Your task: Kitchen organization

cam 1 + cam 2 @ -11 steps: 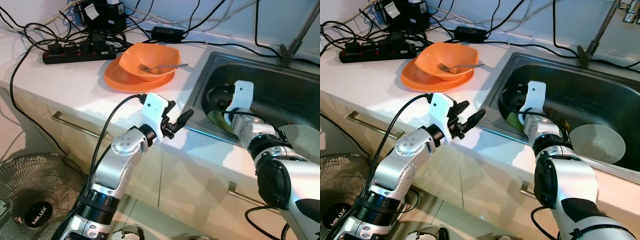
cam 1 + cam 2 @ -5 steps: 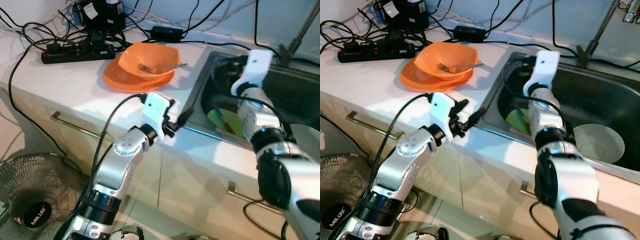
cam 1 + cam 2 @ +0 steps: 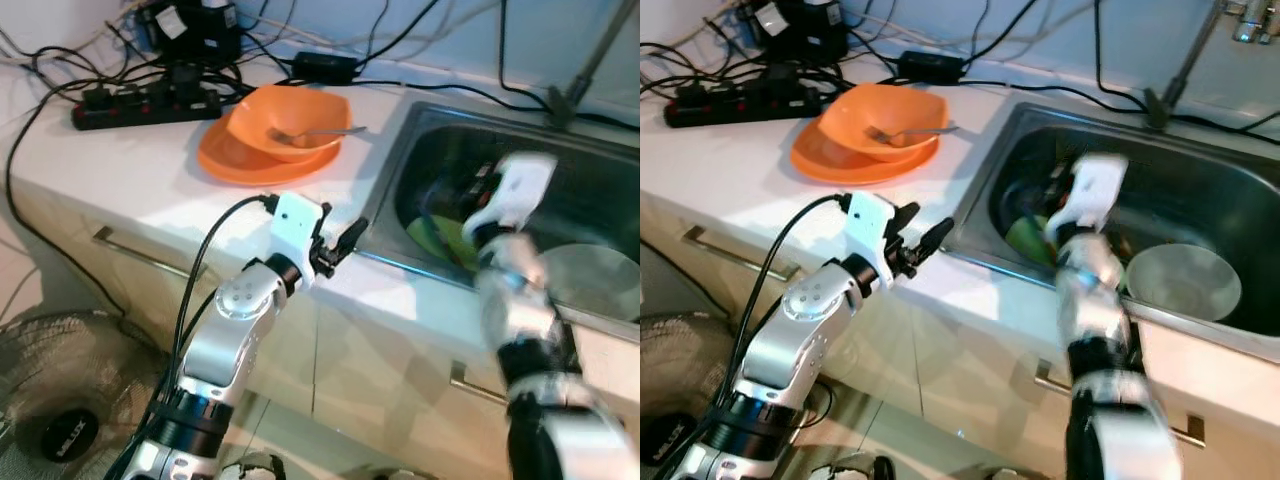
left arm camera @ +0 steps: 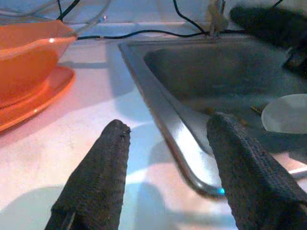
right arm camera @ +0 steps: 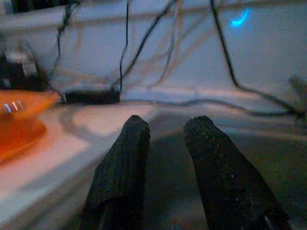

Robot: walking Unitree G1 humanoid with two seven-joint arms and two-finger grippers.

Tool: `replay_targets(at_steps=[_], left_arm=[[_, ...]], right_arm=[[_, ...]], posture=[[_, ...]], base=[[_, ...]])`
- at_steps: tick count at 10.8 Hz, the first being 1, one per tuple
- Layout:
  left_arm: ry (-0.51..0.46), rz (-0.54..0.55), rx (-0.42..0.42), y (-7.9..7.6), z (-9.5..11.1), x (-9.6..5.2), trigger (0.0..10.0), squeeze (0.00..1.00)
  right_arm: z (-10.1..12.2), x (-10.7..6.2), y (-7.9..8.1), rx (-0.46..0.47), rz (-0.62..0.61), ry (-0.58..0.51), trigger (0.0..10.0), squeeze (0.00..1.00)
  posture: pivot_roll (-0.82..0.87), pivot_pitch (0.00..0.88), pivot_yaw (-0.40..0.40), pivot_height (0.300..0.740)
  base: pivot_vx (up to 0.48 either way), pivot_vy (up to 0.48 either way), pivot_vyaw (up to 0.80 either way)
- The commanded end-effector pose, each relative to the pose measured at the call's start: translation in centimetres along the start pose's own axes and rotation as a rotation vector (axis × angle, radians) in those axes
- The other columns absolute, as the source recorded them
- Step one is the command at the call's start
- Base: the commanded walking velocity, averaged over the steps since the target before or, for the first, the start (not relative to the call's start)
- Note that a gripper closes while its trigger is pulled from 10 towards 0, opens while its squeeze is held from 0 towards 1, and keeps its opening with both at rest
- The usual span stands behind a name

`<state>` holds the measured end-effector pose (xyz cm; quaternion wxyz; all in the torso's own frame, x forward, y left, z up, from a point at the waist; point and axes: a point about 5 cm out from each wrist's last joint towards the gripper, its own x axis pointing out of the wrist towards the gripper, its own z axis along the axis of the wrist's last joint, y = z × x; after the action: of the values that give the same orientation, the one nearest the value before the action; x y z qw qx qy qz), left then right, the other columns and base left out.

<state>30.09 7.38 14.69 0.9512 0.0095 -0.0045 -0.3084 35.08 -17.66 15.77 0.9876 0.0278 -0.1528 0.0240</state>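
Fingers of our left gripper [image 4: 165, 167] stand apart, empty, above the white counter [image 3: 150, 190] beside the steel sink [image 3: 1220, 190]. Our right gripper [image 5: 165, 158], slightly parted, holds nothing above the sink. An orange bowl [image 3: 290, 120] with a fork [image 3: 315, 132] sits on an orange plate [image 3: 225, 160].

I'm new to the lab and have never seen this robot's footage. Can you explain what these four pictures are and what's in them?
It is a humanoid robot at a kitchen counter. Two pictures come from a stereo camera on its head, looking down; the other two come from cameras on its wrists, looking along each gripper's two black fingers.

On the white counter an orange bowl with a fork in it sits on an orange plate, with a black power strip and cables behind. To the right is a steel sink holding a white bowl and something green.

The left gripper hovers open at the counter's edge by the sink, holding nothing. The right gripper is over the sink, blurred by motion, fingers slightly apart and empty.
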Motion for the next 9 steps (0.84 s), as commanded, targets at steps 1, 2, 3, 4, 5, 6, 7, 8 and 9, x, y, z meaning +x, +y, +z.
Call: replay_targets(at_steps=[1, 2, 3, 4, 5, 6, 7, 8, 9], left_arm=[[-0.013, 0.034, 0.008, 0.5, 0.2, -0.5, 10.0, 0.00], [-0.015, 0.057, 0.012, 0.8, 0.1, -0.8, 10.0, 0.00], [-0.019, 0.079, 0.044, 1.1, 0.1, -0.8, 10.0, 0.00], [-0.038, 0.115, 0.117, 1.6, 0.8, -0.4, 10.0, 0.00], [-0.043, 0.138, 0.283, 2.1, 1.8, 0.2, 10.0, 0.00], [-0.060, 0.162, 0.519, 3.0, 3.6, 1.3, 10.0, 0.00], [-0.065, 0.151, 0.622, 3.4, 4.6, 2.3, 10.0, 0.00], [-0.070, 0.146, 0.702, 3.8, 5.3, 3.4, 10.0, 1.00], [-0.062, 0.140, 0.737, 4.0, 5.5, 4.1, 10.0, 1.00]], right_arm=[[0.7, -0.1, 0.2, 0.016, 0.004, -0.031, 10.0, 0.00], [1.0, -0.7, 0.7, 0.035, 0.009, -0.041, 10.0, 0.00], [0.8, -1.2, 1.2, 0.061, 0.008, -0.030, 10.0, 0.00], [0.5, -1.5, 1.7, 0.071, 0.012, -0.014, 10.0, 0.00], [0.1, -1.6, 2.2, 0.082, 0.013, 0.003, 10.0, 0.00], [-0.2, -1.8, 2.7, 0.094, 0.011, 0.030, 10.0, 0.00], [-0.4, -2.0, 2.9, 0.099, 0.010, 0.039, 10.0, 0.00], [-0.5, -2.1, 3.1, 0.106, 0.007, 0.047, 10.0, 0.00], [-0.5, -2.1, 3.1, 0.110, 0.004, 0.050, 10.0, 0.00]], posture=[[0.06, 0.075, -0.001, 0.740], [0.05, 0.079, 0.001, 0.740], [0.05, 0.080, 0.002, 0.740], [0.05, 0.079, 0.004, 0.740], [0.06, 0.075, 0.007, 0.740], [0.06, 0.069, 0.012, 0.740], [0.06, 0.065, 0.014, 0.740], [0.05, 0.058, 0.015, 0.740], [0.04, 0.054, 0.016, 0.740]], base=[[0.000, 0.000, 0.00], [0.000, 0.000, 0.00], [0.000, 0.000, 0.00], [0.000, 0.000, 0.00], [0.000, 0.000, 0.00], [0.000, 0.000, 0.00], [0.000, 0.000, 0.00], [0.000, 0.000, 0.00], [0.000, 0.000, 0.00]])
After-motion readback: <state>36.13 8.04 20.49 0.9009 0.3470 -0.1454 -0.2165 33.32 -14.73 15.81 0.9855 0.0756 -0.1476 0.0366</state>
